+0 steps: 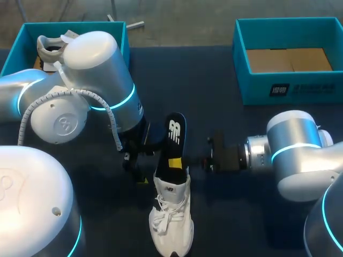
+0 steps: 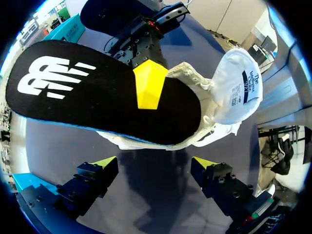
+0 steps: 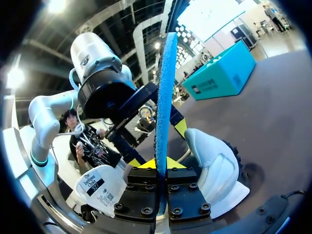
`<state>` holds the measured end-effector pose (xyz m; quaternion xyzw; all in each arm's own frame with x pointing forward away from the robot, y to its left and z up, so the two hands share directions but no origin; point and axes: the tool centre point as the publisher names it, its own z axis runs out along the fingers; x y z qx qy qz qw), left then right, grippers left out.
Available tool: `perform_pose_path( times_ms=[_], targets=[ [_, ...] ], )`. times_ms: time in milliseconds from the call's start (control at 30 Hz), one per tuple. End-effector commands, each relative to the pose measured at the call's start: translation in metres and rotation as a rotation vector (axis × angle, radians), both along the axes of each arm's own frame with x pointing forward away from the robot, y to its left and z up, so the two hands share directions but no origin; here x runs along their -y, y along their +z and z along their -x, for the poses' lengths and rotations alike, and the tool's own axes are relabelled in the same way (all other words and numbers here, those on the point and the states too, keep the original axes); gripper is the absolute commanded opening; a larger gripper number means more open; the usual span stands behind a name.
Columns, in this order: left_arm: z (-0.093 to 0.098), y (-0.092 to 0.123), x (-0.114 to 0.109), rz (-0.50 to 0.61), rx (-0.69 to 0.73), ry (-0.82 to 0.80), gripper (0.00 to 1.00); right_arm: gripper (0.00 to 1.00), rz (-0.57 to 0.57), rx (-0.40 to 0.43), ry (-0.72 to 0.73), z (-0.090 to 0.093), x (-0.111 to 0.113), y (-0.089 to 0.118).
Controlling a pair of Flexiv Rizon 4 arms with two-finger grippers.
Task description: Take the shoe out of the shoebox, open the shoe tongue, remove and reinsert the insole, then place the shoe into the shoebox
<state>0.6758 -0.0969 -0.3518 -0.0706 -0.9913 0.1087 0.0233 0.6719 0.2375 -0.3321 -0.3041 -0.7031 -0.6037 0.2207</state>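
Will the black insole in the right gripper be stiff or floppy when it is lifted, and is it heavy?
Probably fairly stiff: the insole stands nearly straight beyond the right gripper. Likely light, since it looks thin edge-on. It may flex somewhat when pushed into the shoe.

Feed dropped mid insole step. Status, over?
Right gripper shut on insole, one end at shoe opening. Left gripper open beside shoe. Nothing blocking.

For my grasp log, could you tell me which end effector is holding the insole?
The right end effector: it is shut on the black insole, while the left end effector is open and holds nothing.
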Motion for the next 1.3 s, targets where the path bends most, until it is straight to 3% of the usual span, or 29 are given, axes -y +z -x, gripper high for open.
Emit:
perform_pose_path(
  times_ms=[33,333,567,633,733,1300],
  targets=[
    [0.0,0.0,0.001,-0.002,0.001,0.001,1.0,0.0,-0.005,-0.01,0.003,0.006,-0.002,-0.007],
    [0.0,0.0,0.001,-0.002,0.001,0.001,1.0,0.0,-0.002,-0.045,0.005,0.018,0.0,-0.014],
    [0.0,0.0,0.001,-0.002,0.001,0.001,1.0,0.0,-0.018,-0.03,-0.016,0.016,0.002,-0.014],
    [0.0,0.0,0.001,-0.002,0.001,0.001,1.0,0.22,-0.025,-0.023,-0.018,0.015,0.002,-0.013],
    [0.0,0.0,0.001,-0.002,0.001,0.001,1.0,0.29,-0.033,-0.01,-0.018,0.013,0.002,-0.011],
    [0.0,0.0,0.001,-0.002,0.001,0.001,1.0,0.28,-0.083,0.053,-0.054,-0.002,-0.006,0.006]
  ],
)
